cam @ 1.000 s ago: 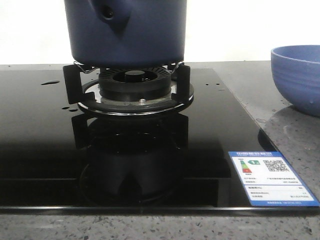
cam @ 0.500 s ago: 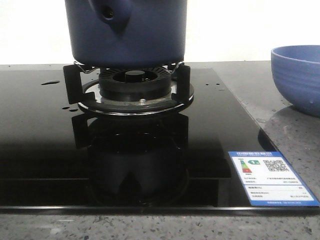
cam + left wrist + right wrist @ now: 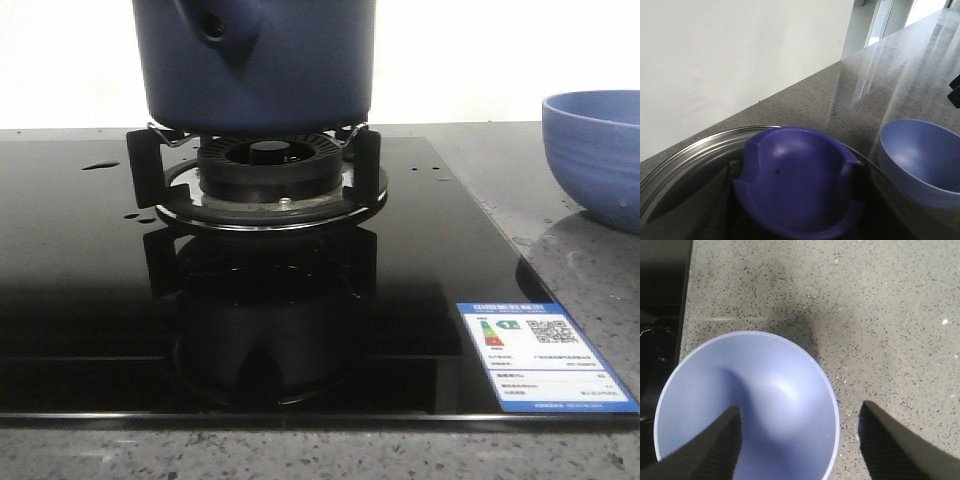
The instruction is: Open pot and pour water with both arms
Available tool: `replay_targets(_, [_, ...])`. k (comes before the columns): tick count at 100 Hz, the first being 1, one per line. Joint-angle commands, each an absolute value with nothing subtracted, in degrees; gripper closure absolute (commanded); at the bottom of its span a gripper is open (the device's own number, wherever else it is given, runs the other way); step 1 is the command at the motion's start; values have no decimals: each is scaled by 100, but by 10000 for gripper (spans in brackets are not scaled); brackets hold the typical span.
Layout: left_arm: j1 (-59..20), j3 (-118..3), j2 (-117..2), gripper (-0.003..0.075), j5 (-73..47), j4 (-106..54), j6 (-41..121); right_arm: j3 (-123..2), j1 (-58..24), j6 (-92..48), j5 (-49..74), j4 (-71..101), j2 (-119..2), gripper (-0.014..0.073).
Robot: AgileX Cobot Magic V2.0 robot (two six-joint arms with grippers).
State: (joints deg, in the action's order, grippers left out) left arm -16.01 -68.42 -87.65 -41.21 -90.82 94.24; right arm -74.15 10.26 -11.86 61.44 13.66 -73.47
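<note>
The dark navy pot point(image 3: 258, 70) stands on the burner support point(image 3: 265, 195), its triangular bracket with a round hole point(image 3: 213, 25) facing me; its top is cut off in the front view. In the left wrist view my left gripper point(image 3: 790, 189) is shut on the lid's blue knob point(image 3: 795, 180), one dark finger on each side, with the lid's steel rim point(image 3: 685, 152) around it. My right gripper point(image 3: 800, 407) is open above the light-blue bowl point(image 3: 765, 405), straddling its rim. Water shows as small drops point(image 3: 100, 165) on the black cooktop. Neither gripper shows in the front view.
The light-blue ribbed bowl point(image 3: 598, 150) sits on the speckled grey counter point(image 3: 580, 270) right of the black glass cooktop point(image 3: 80, 300); it also shows in the left wrist view point(image 3: 922, 160). A blue-and-white label point(image 3: 540, 360) is at the cooktop's front right corner. A white wall lies behind.
The pot has shifted very slightly to the right on the burner. Nothing else has visibly moved.
</note>
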Motion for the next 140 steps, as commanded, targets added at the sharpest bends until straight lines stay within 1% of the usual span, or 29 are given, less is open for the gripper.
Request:
replay_targets(1, [-1651, -7061, -8561, 372, -4274, -9548, 9441, -7609, 1073, -1250, 5926, 1475, -7168, 148])
replay_targets(51, [-1651, -7061, -8705, 372, -4652, -9503, 9441, -7609, 1073, -1250, 5938, 1491, -7168, 148])
replay_targets(77, [-1651, -7061, -8705, 368, -4587, -9480, 9441, -7609, 1073, -1250, 5938, 1491, -7168, 148])
replay_targets(84, [-1651, -7061, -8705, 327, -4587, -9492, 9441, -7609, 1073, -1250, 5947, 1491, -7168, 148])
replay_targets(94, [-1641, -7090, -8666, 211, -4587, -9525, 9441, -7609, 1073, -1250, 5947, 1491, -7168, 148])
replay_targets(101, [-1584, -7185, -8628, 177, -4687, -9525, 9384, -7609, 1073, -1250, 5947, 1505, -7168, 148])
replay_targets(117, [-1199, -7361, -8357, 206, -5056, -9511, 9367, -7609, 1073, -1289, 5935, 1538, -7090, 148])
replay_targets(126, [-860, -7359, -8064, 250, -5079, -9471, 9200, -7609, 1073, -1326, 5777, 1699, -6983, 153])
replay_targets(133, [-560, -7359, -7874, 303, -5094, -9398, 8972, -7609, 1073, -1524, 5545, 2041, -6867, 195])
replay_targets(138, [-356, -7359, -7732, 367, -5094, -9282, 8660, -7569, 1073, -1674, 5278, 2413, -6768, 253])
replay_targets(139, [-299, -7359, -7676, 400, -5094, -9236, 8590, -7556, 1073, -1689, 5204, 2518, -6753, 274])
replay_targets(140, [-270, -7359, -7676, 400, -5094, -9236, 8590, -7538, 1073, -1726, 5163, 2574, -6739, 285])
